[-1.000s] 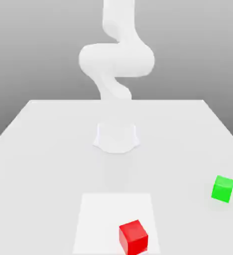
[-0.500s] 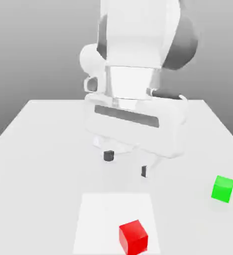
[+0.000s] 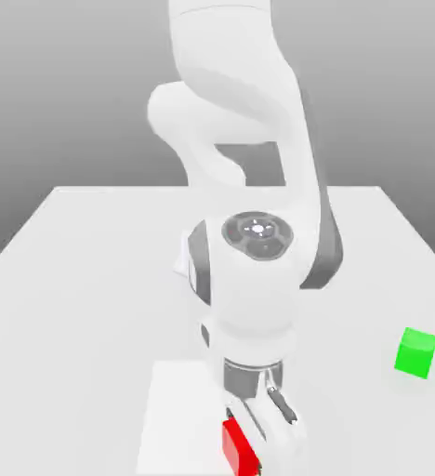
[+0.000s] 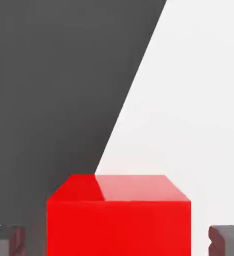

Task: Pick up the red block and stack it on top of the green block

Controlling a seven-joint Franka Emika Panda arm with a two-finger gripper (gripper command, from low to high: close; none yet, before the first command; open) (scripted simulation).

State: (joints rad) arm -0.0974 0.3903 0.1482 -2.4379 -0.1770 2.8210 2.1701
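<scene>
Low in the exterior view, just right of centre, my pincer [image 3: 258, 444] reaches down over the red block [image 3: 237, 447], which sits at the bottom edge on a paler square patch [image 3: 179, 409] of the desk [image 3: 82, 279]. My arm [image 3: 249, 186] bends down from the upper middle and covers most of the block. From the hand camera, the red block [image 4: 119, 220] lies between my two fingertips [image 4: 6, 240], a narrow gap showing on each side, so I straddle it but do not clench it. Far off at the right edge, mid-low, stands the green block [image 3: 415, 352], well apart from the red one.
</scene>
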